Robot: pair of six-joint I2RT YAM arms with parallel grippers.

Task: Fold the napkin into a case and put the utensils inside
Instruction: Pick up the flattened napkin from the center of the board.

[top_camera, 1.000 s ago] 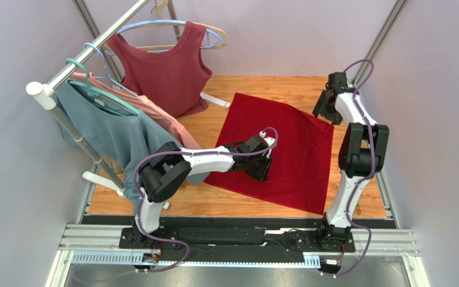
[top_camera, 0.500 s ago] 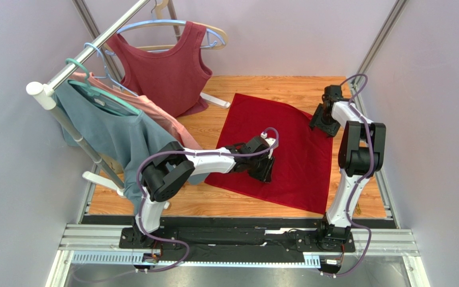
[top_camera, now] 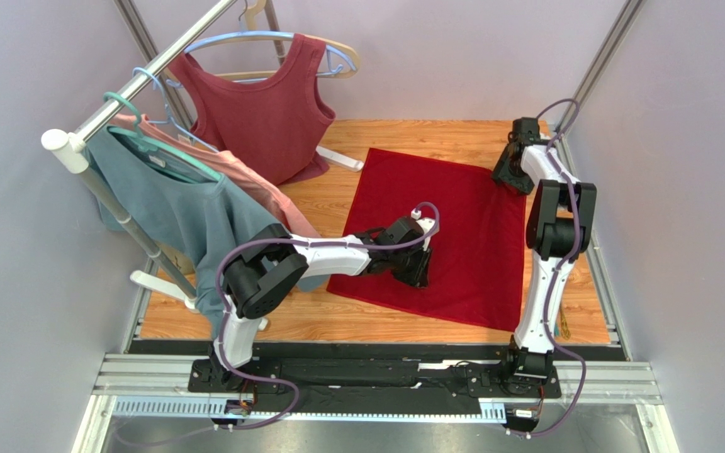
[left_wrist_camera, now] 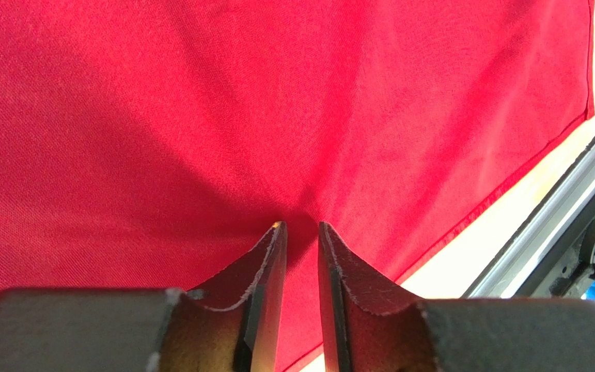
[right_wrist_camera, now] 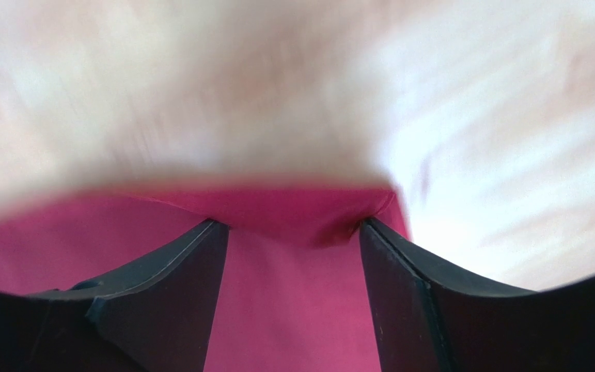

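The napkin lies spread flat as a crimson square on the wooden table. My left gripper points down onto its left-middle part. In the left wrist view the left gripper has its jaws a narrow gap apart, tips on the napkin, with faint creases running to them. My right gripper is at the far right corner. In the blurred right wrist view the right gripper is open wide, straddling the napkin corner. No case shows, and only a bit of the utensils is in view, beside the right arm.
A clothes rack stands at the left with a maroon top, a pink garment and a teal shirt on hangers. Its white foot lies near the napkin's far left corner. A metal rail runs along the near edge.
The right gripper has moved toward the far right corner, and the raised fold there now lies flat. The left jaws have narrowed; the left arm has shifted slightly.
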